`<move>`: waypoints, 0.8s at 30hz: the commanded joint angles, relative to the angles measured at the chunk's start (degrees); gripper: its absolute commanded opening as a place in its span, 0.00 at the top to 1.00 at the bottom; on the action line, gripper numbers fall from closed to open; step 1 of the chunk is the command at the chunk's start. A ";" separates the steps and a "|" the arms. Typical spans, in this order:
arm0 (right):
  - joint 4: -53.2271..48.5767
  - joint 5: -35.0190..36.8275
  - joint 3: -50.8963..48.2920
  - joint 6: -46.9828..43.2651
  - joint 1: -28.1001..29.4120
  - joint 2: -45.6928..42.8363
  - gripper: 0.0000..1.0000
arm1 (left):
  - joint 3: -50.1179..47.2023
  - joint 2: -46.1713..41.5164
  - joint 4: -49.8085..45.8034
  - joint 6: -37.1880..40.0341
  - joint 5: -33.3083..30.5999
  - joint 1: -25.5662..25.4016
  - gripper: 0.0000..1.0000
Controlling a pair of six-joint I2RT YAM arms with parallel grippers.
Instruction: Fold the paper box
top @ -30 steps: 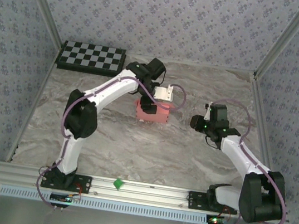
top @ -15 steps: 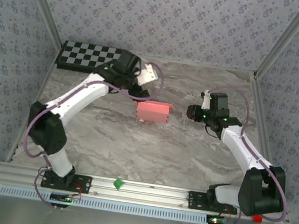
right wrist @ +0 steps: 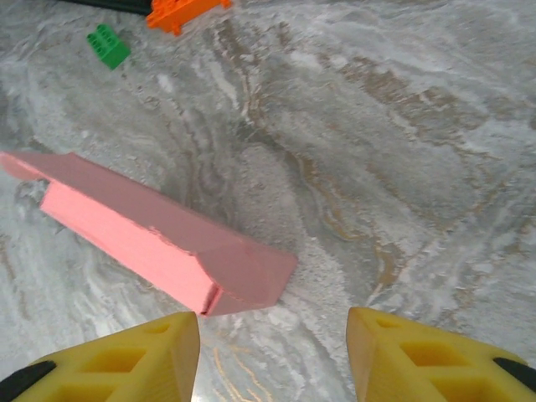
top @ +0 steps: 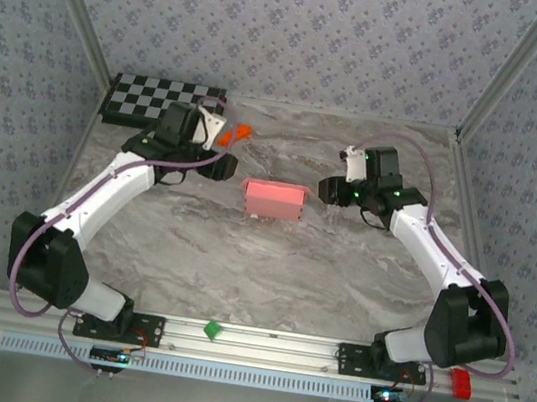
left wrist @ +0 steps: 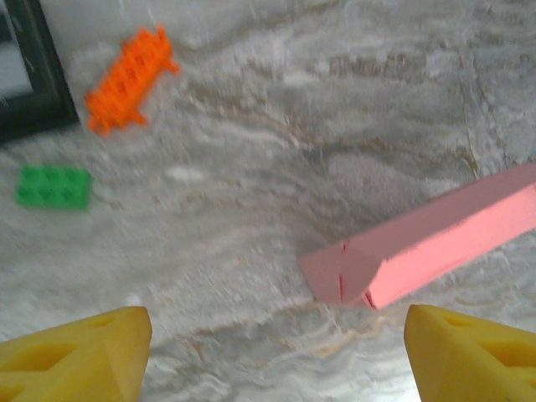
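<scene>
Flanking paper box [top: 274, 200] | left end effector [left wrist: 272, 358] spread, empty | right end effector [right wrist: 273, 352] spread, empty

The paper box [top: 274, 200] lies between left end effector [top: 221, 168] and right end effector [top: 329, 190]

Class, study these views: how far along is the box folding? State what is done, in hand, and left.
Done: the box stands folded into a shallow rectangle on the table. In hand: nothing; left hand and right hand are open, apart from it on either side. Left: little, perhaps pressing the end flaps, whose seams show in the left wrist view.
</scene>
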 commanded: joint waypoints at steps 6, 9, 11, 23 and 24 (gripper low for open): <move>-2.79 -3.56 2.49 -0.37 3.20 3.22 0.49 | -5.06 0.12 8.56 -7.66 9.55 0.20 0.29; -2.43 -2.78 2.38 0.25 3.62 4.13 0.50 | -5.10 2.01 8.83 -7.20 11.57 0.20 0.33; -2.91 -2.44 2.66 0.25 3.86 4.98 0.51 | -4.91 3.20 9.10 -7.11 13.49 0.20 0.35; -1.11 -0.46 2.28 1.83 4.17 6.49 0.55 | -3.21 7.89 10.03 -7.31 18.40 -0.64 0.47; -1.05 -0.47 2.29 1.88 4.20 6.65 0.55 | -3.07 8.21 9.95 -7.21 18.37 -0.68 0.47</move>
